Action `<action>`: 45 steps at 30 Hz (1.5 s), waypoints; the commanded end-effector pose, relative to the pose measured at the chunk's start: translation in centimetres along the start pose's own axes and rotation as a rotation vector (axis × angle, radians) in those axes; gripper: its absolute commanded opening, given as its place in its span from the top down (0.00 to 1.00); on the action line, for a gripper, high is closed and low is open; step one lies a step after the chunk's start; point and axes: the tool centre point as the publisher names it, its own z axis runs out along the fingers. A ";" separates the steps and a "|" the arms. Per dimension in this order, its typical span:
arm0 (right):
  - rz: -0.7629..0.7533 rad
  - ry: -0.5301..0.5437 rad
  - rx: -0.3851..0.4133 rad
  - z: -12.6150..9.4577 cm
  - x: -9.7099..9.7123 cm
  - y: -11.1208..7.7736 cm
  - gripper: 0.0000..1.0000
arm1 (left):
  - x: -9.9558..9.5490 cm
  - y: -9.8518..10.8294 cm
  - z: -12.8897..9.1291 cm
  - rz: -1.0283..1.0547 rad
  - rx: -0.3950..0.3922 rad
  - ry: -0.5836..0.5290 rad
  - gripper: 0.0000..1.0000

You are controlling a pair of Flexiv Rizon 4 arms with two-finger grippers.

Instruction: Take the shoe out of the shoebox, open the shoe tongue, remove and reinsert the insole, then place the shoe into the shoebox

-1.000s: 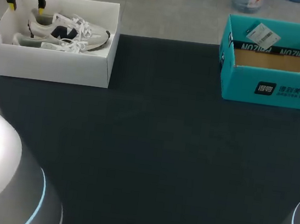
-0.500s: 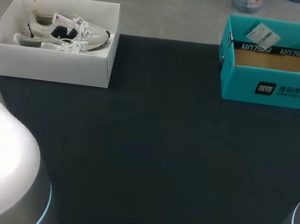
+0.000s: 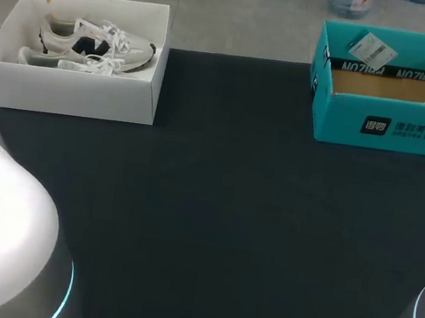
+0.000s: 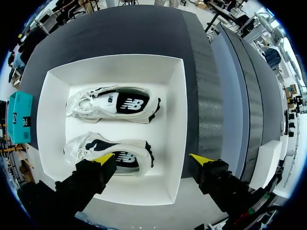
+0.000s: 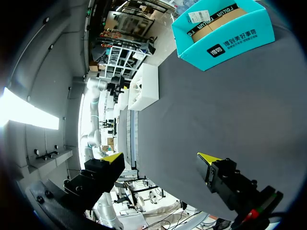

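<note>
Left gripper spread wide, straddling the white shoebox wall
Nearer shoe lies inside, under one finger; lowering from here, a finger could catch the wall and shove the shoebox

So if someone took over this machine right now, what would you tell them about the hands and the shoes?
Left gripper: open, empty, above one corner of the white shoebox.
Right gripper: open, empty, over the table near the teal box.
Two shoes lie side by side in the white shoebox.
Done: nothing yet.
Left: lift a shoe out, open its tongue, pull and refit the insole, put it back.
</note>
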 end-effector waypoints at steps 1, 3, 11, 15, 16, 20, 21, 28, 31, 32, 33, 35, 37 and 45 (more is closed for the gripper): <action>0.001 -0.003 -0.002 0.0 0.0 -0.2 0.00 | 1.4 -3.2 0.3 0.003 -0.054 -0.018 0.00; 0.001 -0.003 -0.002 0.0 0.0 -0.2 0.00 | 1.7 -4.4 0.6 0.008 -0.065 -0.010 0.00; 0.001 -0.003 -0.002 0.0 0.0 -0.2 0.00 | 2.3 -8.8 0.6 0.066 -0.088 -0.006 0.00; 0.001 -0.003 -0.002 0.0 0.0 -0.2 0.00 | 2.3 -10.8 0.7 0.043 -0.155 0.018 0.00; 0.001 -0.003 -0.002 0.0 0.0 -0.2 0.00 | 2.2 -11.0 0.7 0.032 -0.167 0.017 0.00; 0.001 -0.003 -0.002 0.0 0.0 -0.2 0.00 | 2.0 -12.2 1.0 0.027 -0.186 0.004 0.00; 0.001 -0.003 -0.002 0.0 0.0 -0.2 0.00 | 1.9 -12.4 1.2 0.022 -0.196 0.003 0.00; 0.001 -0.003 -0.002 0.0 0.0 -0.2 0.00 | 1.5 -13.5 1.9 0.033 -0.211 -0.014 0.00; 0.001 -0.003 -0.002 0.0 0.0 -0.2 0.00 | 1.4 -13.8 2.2 0.042 -0.215 -0.010 0.00; 0.001 -0.003 -0.002 0.0 0.0 -0.2 0.00 | 1.3 -13.8 2.3 0.045 -0.217 -0.007 0.00; 0.001 -0.003 -0.002 0.0 0.0 -0.2 0.00 | 1.2 -13.8 2.4 0.050 -0.214 -0.004 0.00; 0.001 -0.003 -0.002 0.0 0.0 -0.2 0.00 | 1.0 -13.7 2.5 0.053 -0.213 -0.001 0.00; 0.001 -0.003 -0.002 0.0 0.0 -0.2 0.00 | 0.7 -13.5 2.5 0.058 -0.206 0.003 0.00; 0.001 -0.003 -0.002 0.0 0.0 -0.2 0.00 | -0.6 -12.1 2.7 0.056 -0.180 0.010 0.00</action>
